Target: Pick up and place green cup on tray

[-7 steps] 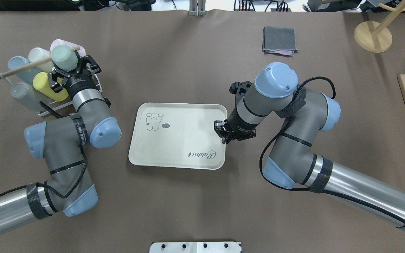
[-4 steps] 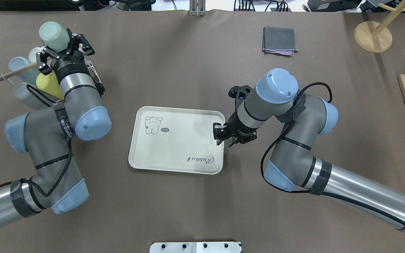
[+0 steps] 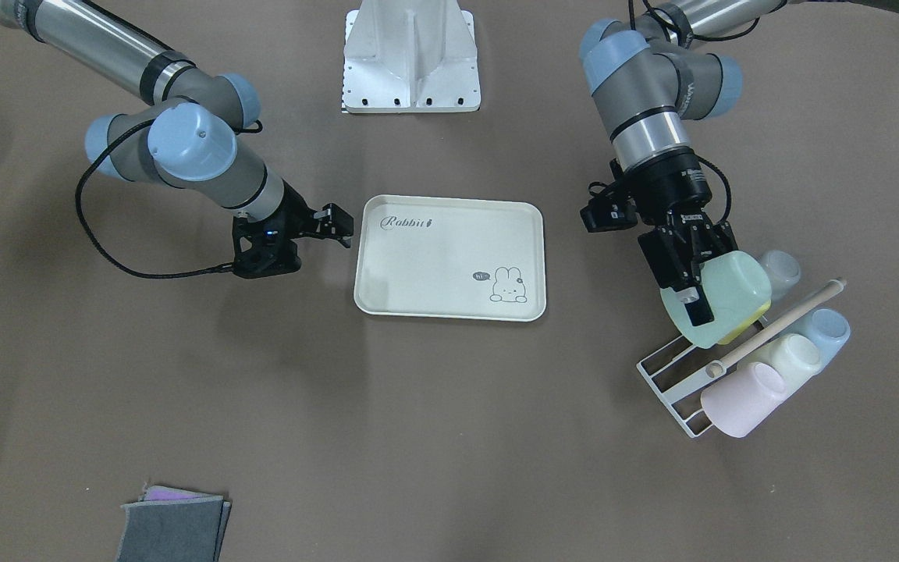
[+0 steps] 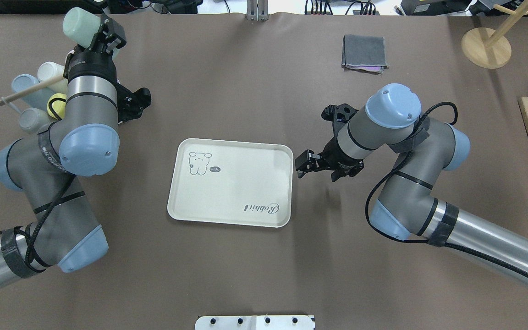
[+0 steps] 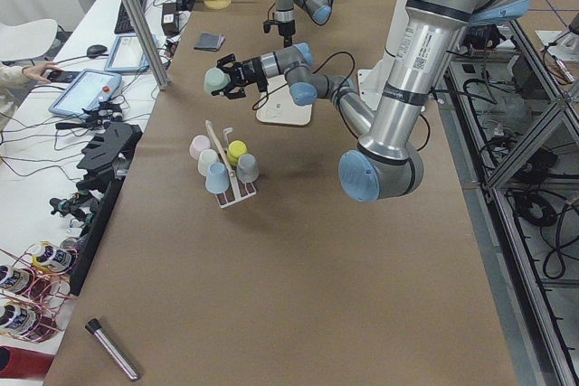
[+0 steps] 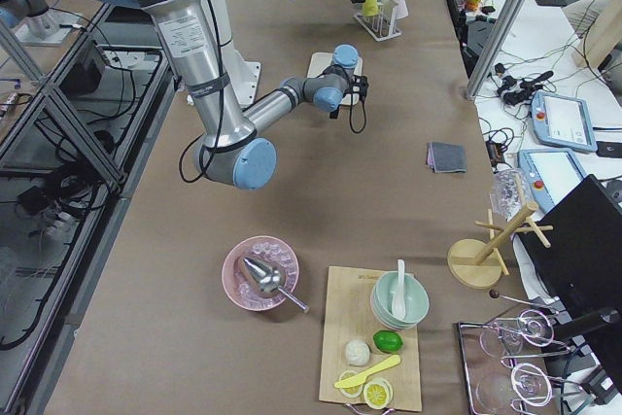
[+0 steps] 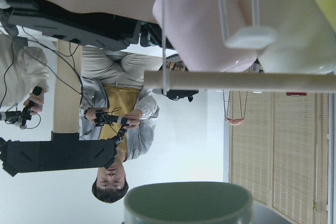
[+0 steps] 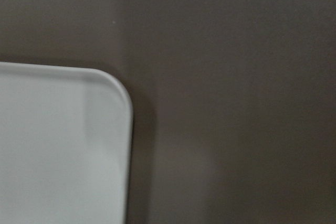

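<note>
The green cup (image 4: pixel 77 24) is off the rack, in the air over the table's far left corner. My left gripper (image 4: pixel 93 35) is shut on it and holds it tilted on its side; it also shows in the front view (image 3: pixel 726 300) and at the bottom of the left wrist view (image 7: pixel 189 203). The cream tray (image 4: pixel 232 183) with the "Rabbit" script lies flat at the table's middle and has nothing on it. My right gripper (image 4: pixel 301 165) is open and empty, just off the tray's right edge, low over the table. The right wrist view shows a tray corner (image 8: pixel 58 145).
A white wire rack (image 3: pixel 672 375) at the left holds a yellow-green cup (image 4: pixel 57 104), a pink cup (image 3: pixel 742 398), a cream cup (image 3: pixel 793 355) and bluish cups under a wooden dowel (image 3: pixel 777 328). A folded grey cloth (image 4: pixel 365 51) and a wooden stand (image 4: pixel 486 46) are at the far right.
My left gripper has lifted the green cup off the rack and carried it toward the far edge. My right gripper has moved right, off the tray's edge. The tray shifted slightly.
</note>
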Tool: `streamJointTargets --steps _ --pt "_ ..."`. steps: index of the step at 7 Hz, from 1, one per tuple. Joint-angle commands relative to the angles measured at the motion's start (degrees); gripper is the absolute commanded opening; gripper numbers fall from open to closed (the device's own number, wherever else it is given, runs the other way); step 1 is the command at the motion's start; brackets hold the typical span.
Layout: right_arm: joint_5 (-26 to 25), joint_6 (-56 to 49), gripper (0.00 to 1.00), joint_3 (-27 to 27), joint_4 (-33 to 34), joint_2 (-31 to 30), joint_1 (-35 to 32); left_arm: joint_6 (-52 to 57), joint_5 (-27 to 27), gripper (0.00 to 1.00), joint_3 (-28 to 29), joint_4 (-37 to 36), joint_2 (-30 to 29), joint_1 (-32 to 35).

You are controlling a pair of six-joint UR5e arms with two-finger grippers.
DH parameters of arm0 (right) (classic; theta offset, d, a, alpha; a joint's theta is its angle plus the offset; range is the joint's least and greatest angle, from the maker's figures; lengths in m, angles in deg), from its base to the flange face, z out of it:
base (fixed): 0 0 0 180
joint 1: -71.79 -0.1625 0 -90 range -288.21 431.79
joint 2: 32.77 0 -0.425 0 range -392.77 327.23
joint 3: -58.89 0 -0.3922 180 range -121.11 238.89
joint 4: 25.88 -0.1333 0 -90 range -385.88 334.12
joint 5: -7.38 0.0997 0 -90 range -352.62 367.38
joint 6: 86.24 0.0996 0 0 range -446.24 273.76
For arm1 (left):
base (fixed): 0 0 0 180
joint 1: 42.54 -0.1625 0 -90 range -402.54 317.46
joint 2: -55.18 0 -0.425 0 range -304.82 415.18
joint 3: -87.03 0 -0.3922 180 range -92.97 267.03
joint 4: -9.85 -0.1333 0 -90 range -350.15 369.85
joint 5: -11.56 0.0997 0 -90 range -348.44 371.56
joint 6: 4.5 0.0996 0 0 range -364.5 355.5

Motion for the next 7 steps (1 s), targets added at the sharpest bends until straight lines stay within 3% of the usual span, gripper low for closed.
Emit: streamJointTargets --steps 1,3,5,6,7 --pt "1.5 -13.5 1.00 -0.3 0.4 -3.9 -5.0 -10.1 -11.7 0.07 0.6 9.4 -0.6 0.7" --pt "4.6 -24.9 1.00 1.0 3.6 -7.6 -11.7 -37.9 -23.5 0.07 2.0 10.4 -2.1 0.5" --pt "3.9 -27.2 1.00 8.0 19.9 -8.4 -15.0 -58.2 -34.1 0.07 12.2 28.8 -3.7 0.2" --pt "3.4 -34.5 1.00 10.4 26.7 -8.7 -18.5 -65.8 -37.5 0.06 15.9 36.6 -4.6 -0.7" --pt "2.5 -36.1 1.00 14.6 32.2 -11.3 -20.2 -73.7 -42.1 0.04 16.1 39.9 -5.5 -1.0"
